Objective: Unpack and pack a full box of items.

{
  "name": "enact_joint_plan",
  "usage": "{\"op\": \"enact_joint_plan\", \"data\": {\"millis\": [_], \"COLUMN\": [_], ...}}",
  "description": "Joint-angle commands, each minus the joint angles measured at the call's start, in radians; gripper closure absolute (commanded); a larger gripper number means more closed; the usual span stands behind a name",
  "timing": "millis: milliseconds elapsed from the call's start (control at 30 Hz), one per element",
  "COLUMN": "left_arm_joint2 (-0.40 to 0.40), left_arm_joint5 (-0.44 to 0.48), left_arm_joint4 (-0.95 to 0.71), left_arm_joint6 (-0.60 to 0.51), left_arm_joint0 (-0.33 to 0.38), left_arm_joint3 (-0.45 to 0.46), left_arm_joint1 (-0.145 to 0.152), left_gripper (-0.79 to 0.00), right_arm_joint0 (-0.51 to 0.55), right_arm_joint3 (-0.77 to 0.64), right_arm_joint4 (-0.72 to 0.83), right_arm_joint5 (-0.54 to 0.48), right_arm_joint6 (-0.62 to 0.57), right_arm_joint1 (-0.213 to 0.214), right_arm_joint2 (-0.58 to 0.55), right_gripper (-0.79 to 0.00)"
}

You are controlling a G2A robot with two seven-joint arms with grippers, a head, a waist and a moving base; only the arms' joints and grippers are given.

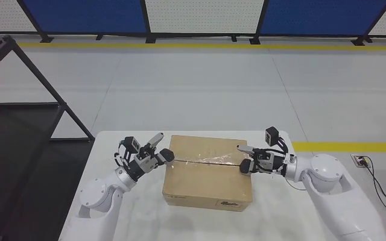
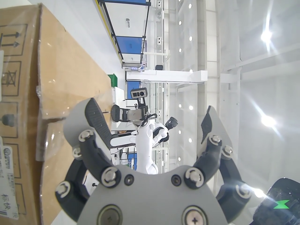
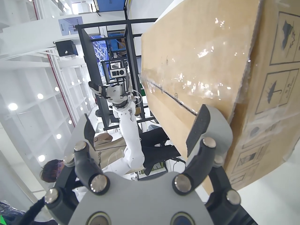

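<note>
Left gripper (image 1: 164,147) and right gripper (image 1: 242,158) hanging wide open at either end of the box (image 1: 208,181)
The cardboard box is lying closed in the middle of the white table (image 1: 120,144), clear tape (image 1: 208,160) running along its top seam. Each gripper is holding nothing, jaws spread far apart. Each is sitting level with the box's top edge, by the taped seam, with one finger over the cardboard. Whether either finger is touching the cardboard I cannot tell
</note>
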State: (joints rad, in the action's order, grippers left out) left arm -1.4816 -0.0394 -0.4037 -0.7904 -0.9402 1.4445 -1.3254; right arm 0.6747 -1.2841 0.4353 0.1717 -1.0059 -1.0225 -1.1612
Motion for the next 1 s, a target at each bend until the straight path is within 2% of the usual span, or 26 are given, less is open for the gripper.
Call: {"op": "enact_joint_plan", "data": {"millis": [0, 300, 700, 733, 767, 800, 833, 967], "left_arm_joint2": [0.006, 0.042, 0.088, 0.091, 0.092, 0.094, 0.094, 0.092], "left_arm_joint5": [-0.01, -0.025, 0.017, 0.021, 0.024, 0.027, 0.03, 0.025], "left_arm_joint4": [-0.005, 0.018, 0.048, 0.047, 0.041, 0.036, 0.035, 0.028], "left_arm_joint6": [-0.001, 0.006, 0.043, 0.044, 0.044, 0.043, 0.041, 0.041], "left_arm_joint0": [0.003, 0.022, 0.05, 0.052, 0.053, 0.054, 0.053, 0.051], "left_arm_joint3": [-0.001, -0.033, -0.098, -0.102, -0.105, -0.106, -0.106, -0.096], "left_arm_joint1": [0.001, 0.007, 0.01, 0.01, 0.01, 0.01, 0.01, 0.014], "left_gripper": [-0.785, -0.785, -0.785, -0.665, -0.329, -0.092, 0.0, 0.0], "right_arm_joint0": [-0.011, -0.03, -0.027, -0.026, -0.025, -0.025, -0.024, -0.022], "right_arm_joint3": [0.019, 0.056, 0.055, 0.055, 0.056, 0.056, 0.057, 0.06], "right_arm_joint4": [0.0, 0.003, -0.005, -0.006, -0.006, -0.006, -0.007, -0.007], "right_arm_joint5": [-0.005, -0.029, -0.041, -0.042, -0.042, -0.043, -0.044, -0.045], "right_arm_joint6": [-0.005, -0.019, -0.027, -0.028, -0.029, -0.03, -0.031, -0.033], "right_arm_joint1": [-0.004, -0.012, -0.012, -0.012, -0.012, -0.012, -0.011, -0.011], "right_arm_joint2": [0.014, 0.034, 0.035, 0.035, 0.034, 0.033, 0.031, 0.029], "right_gripper": [-0.785, -0.785, -0.785, -0.785, -0.785, -0.785, -0.785, -0.785]}}
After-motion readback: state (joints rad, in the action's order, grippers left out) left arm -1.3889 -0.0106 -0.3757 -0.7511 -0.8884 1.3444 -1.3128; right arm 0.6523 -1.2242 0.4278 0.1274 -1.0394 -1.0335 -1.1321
